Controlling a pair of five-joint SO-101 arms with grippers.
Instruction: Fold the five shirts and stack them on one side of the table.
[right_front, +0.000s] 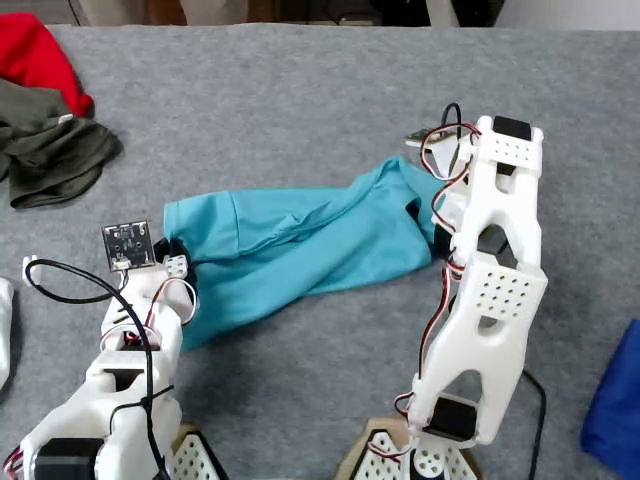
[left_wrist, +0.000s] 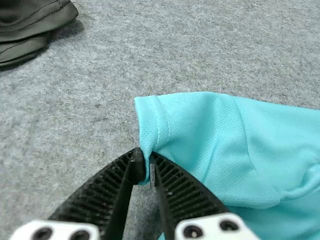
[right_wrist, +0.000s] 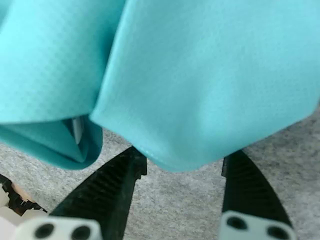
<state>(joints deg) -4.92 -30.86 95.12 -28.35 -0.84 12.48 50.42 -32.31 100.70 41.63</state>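
A teal shirt (right_front: 300, 245) lies crumpled across the middle of the grey table (right_front: 300, 90). My left gripper (left_wrist: 146, 169) is shut on the hem at the shirt's (left_wrist: 235, 145) left corner; from above, this gripper (right_front: 176, 262) sits at the shirt's left edge. My right gripper (right_wrist: 184, 167) is open at the shirt's right end. A hanging fold of teal cloth (right_wrist: 200, 85) reaches down between its black fingers (right_wrist: 120, 177) without being pinched. The white right arm (right_front: 490, 280) covers that end in the high view.
A red shirt (right_front: 35, 55) and a dark olive shirt (right_front: 50, 150) lie bunched at the far left; the olive shirt (left_wrist: 30, 25) is beyond the left gripper. A blue shirt (right_front: 615, 400) sits at the right edge, white cloth (right_front: 5, 330) at the left edge.
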